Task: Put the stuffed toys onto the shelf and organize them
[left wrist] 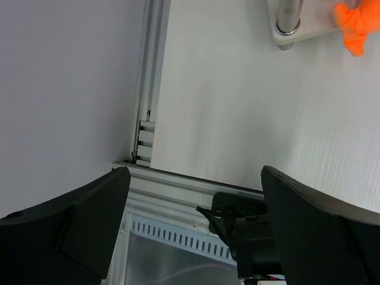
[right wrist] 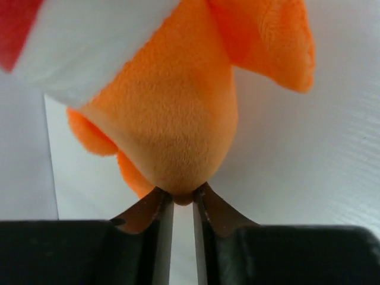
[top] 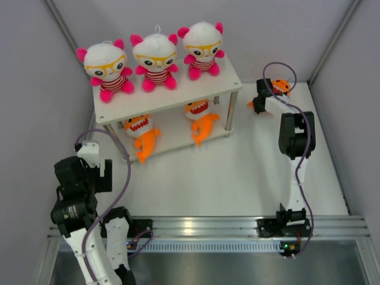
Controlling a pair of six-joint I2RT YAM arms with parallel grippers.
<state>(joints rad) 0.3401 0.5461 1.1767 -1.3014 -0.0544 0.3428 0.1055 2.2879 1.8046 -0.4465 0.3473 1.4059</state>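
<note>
Three bears (top: pixel 155 59) and two sharks (top: pixel 141 132) sit on the shelf (top: pixel 173 98) upper left; right gripper (right wrist: pixel 183 200) clamps the last shark (right wrist: pixel 181 113) upper right; left gripper (left wrist: pixel 195 178) gapes empty

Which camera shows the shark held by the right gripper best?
Right wrist: the shark fills the frame, its orange body pinched by the right gripper. Top external shows only part of the shark behind the right arm, right of the shelf. Left wrist misses it.
</note>
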